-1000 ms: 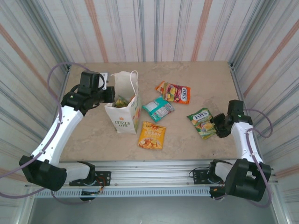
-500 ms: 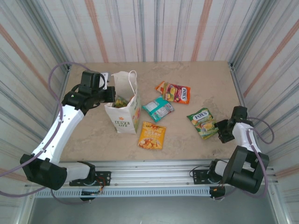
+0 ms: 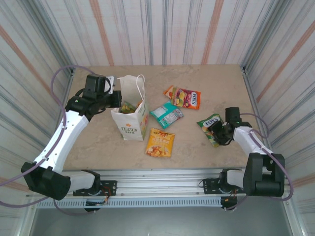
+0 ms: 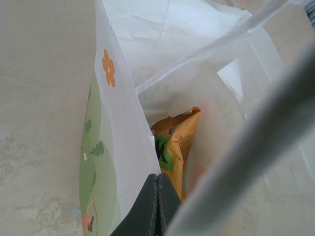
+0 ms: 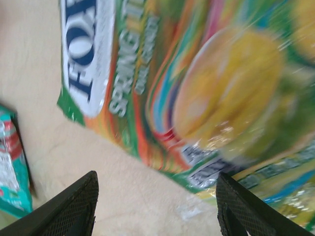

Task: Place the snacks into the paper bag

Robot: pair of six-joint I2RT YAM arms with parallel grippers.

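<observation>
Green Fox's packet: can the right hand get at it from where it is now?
Probably yes: the right hand hangs open just over the green Fox's packet, with nothing lying between.

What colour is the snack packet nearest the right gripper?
Packet: green-edged, with yellow and orange print and a white Fox's label. Best in right wrist view.

Beige table point(image 3: 206, 78). Paper bag point(image 3: 132, 123) upright at left gripper point(image 3: 118, 100) jaws. Green packet point(image 3: 210, 125) flat beneath right gripper point(image 3: 221, 132) jaws. Teal packet point(image 3: 166, 114), orange packet point(image 3: 160, 142), red packet point(image 3: 186, 98) loose between both jaw pairs.
</observation>
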